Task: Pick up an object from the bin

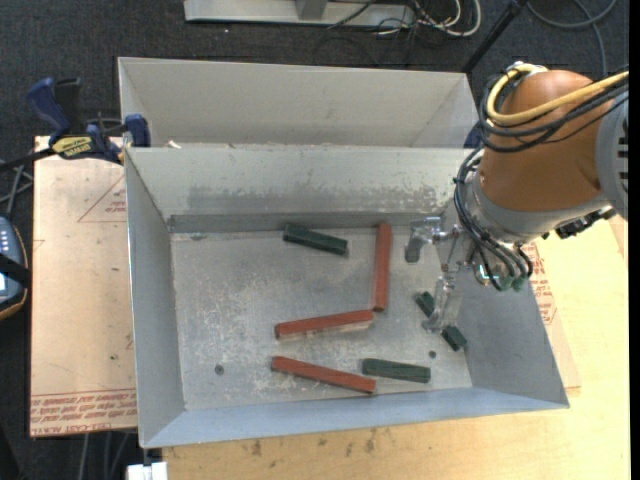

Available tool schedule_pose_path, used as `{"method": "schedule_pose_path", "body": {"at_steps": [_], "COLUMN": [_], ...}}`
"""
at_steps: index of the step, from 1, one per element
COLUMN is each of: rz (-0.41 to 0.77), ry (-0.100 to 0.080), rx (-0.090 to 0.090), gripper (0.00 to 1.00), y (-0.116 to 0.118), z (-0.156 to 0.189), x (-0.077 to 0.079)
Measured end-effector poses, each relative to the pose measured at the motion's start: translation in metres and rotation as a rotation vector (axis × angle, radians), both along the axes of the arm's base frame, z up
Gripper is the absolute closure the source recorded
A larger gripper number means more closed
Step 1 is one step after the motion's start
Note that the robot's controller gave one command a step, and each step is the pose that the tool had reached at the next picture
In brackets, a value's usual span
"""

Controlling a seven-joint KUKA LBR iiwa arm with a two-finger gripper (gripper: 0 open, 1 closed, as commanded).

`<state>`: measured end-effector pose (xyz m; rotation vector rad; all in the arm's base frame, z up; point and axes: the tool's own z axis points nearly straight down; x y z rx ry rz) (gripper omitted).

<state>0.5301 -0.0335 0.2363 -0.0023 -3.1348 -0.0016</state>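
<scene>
I take the long red-brown stick [382,266] that stands nearly upright in the view, toward the back right of the grey bin [150,268], as my mark for everything else.

My fingers [441,286] hang just to the right of that stick, spanning from about level with its upper half to just below its lower end. They are spread apart, their two grey tips set on a slant with one nearer the stick and one farther from it. Between them I see bare bin floor, so I am grasping nothing. My orange wrist cover [535,148] sits above and to the right of the stick, over the bin's right wall.

The thing nearest my fingers other than the stick is a dark green stick [396,370] right at my lower finger and partly hidden by it, near the right wall. Another lies near the front wall, just below and left of my lower fingertip and apart from it.

A second red-brown stick [323,324] lies almost level, with its right end just beside the foot of my mark. A third red-brown stick [322,374] lies lower and to the left, its right end near the dark green one by the front wall. Another dark green stick [315,239] lies to the left of my mark's top end, near the back wall.
</scene>
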Motion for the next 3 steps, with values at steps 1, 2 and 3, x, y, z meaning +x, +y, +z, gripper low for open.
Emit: {"method": "schedule_pose_path", "body": {"at_steps": [1, 2, 3], "rz": [0.001, 0.064, 0.060], "ry": [-0.008, -0.015, -0.014], "rx": [0.000, -0.001, 0.000], "gripper": [0.00, 0.00, 0.00], "y": [0.000, 0.009, 0.045], "z": [0.004, -0.025, -0.099], "x": [0.001, 0.007, 0.034]}}
